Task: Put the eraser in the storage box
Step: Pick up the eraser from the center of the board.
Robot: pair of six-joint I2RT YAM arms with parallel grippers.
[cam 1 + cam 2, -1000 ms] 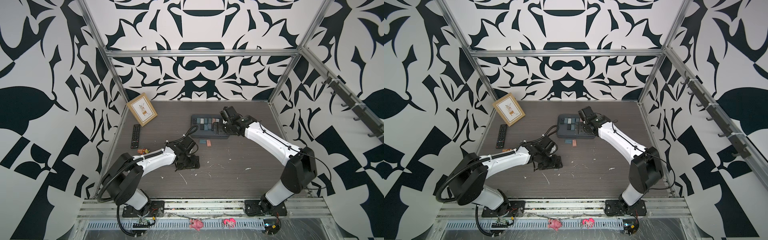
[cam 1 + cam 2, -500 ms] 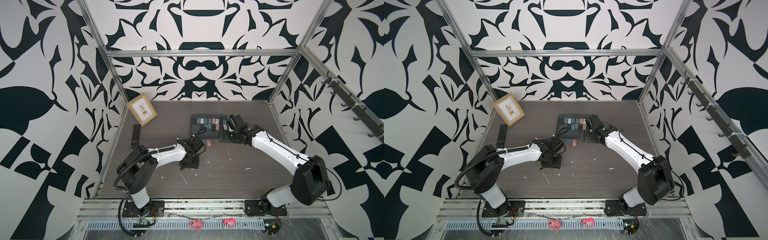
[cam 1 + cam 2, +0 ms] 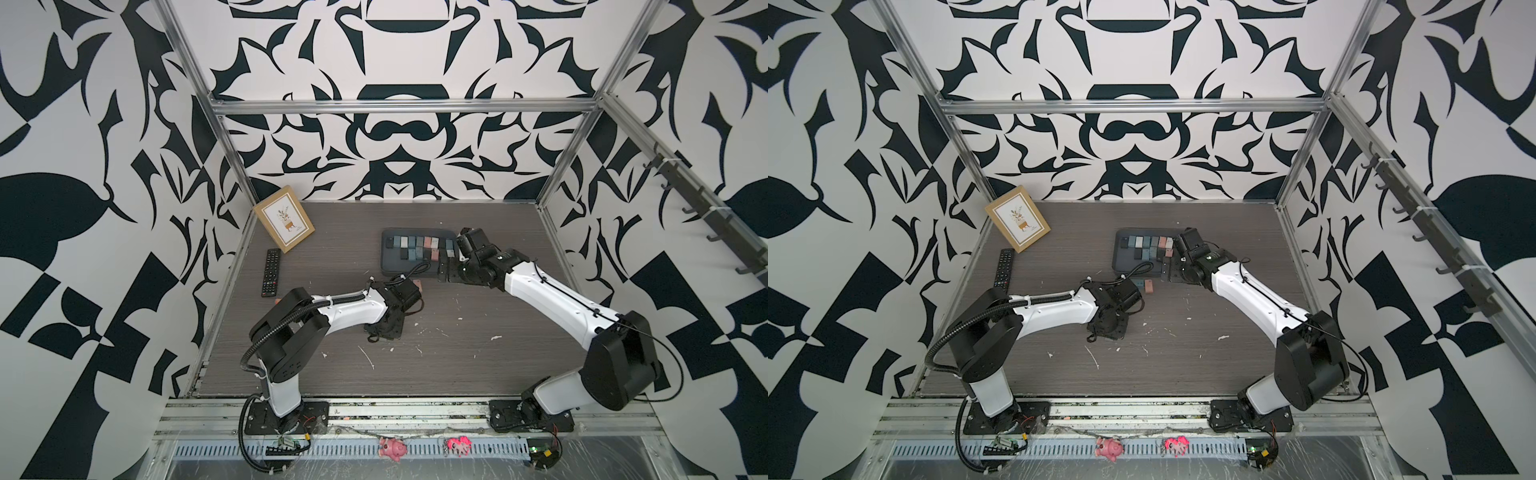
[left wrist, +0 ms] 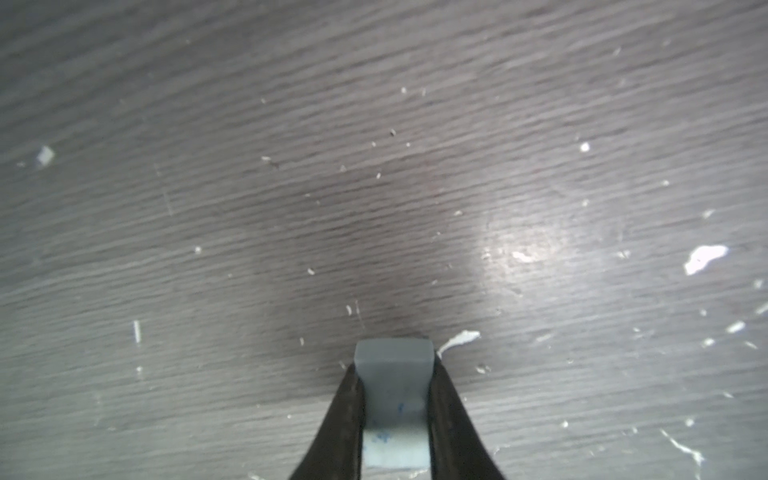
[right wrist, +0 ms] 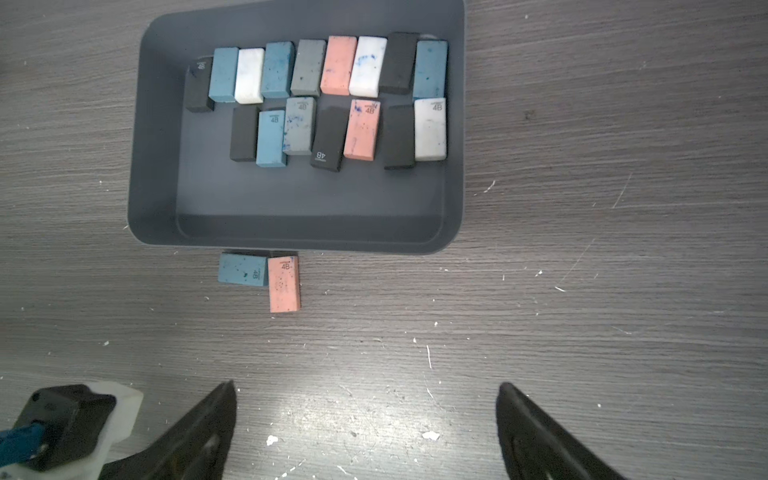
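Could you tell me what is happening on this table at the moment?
The robot is collecting erasers into the dark grey storage box, which already holds two rows of them. The left gripper is shut on a pale grey eraser low over the table, away from the box. The right gripper hangs open and empty before the box. A blue eraser and a pink eraser lie on the table just outside its wall.

You see a pale grey-blue eraser (image 4: 392, 399) smudged with blue ink, a dark grey storage box (image 5: 153, 199) with blue, white, grey, salmon and black erasers (image 5: 338, 64), a grey-brown wood-grain table (image 5: 582, 291) flecked white, and black-and-white patterned walls (image 3: 104, 208).
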